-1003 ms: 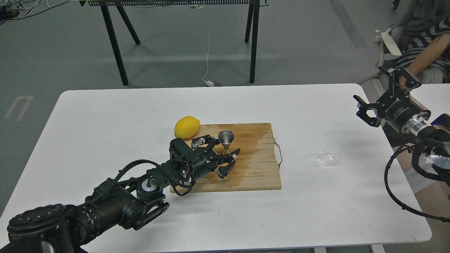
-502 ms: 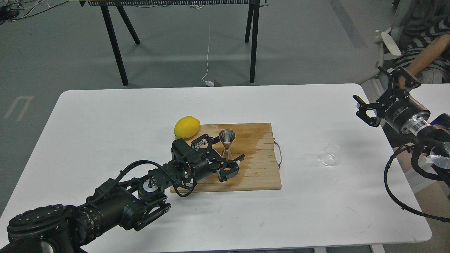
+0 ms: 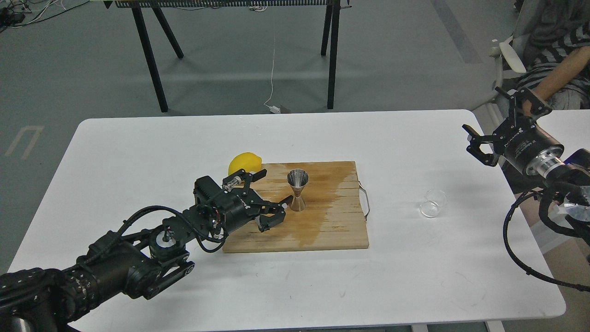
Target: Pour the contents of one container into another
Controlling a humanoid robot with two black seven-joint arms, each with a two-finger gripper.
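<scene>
The steel jigger point(image 3: 297, 190) stands upright on the wooden cutting board point(image 3: 332, 226), free of any grip. My left gripper point(image 3: 275, 189) is open just left of the jigger, its fingers spread and empty. The clear glass cup point(image 3: 433, 203) sits upright on the white table to the right of the board, with nothing touching it. My right gripper point(image 3: 488, 138) hovers open above the table's right edge, well up and right of the cup.
A yellow lemon point(image 3: 243, 163) lies at the board's back left corner, partly hidden behind my left gripper. A dark wet stain covers the board's middle. A seated person point(image 3: 551, 55) is at the far right. Black table legs stand behind.
My left gripper has drawn back to the left, away from the jigger, which it had stood around. The jigger stays standing on the board. The right arm and cup have not moved.
</scene>
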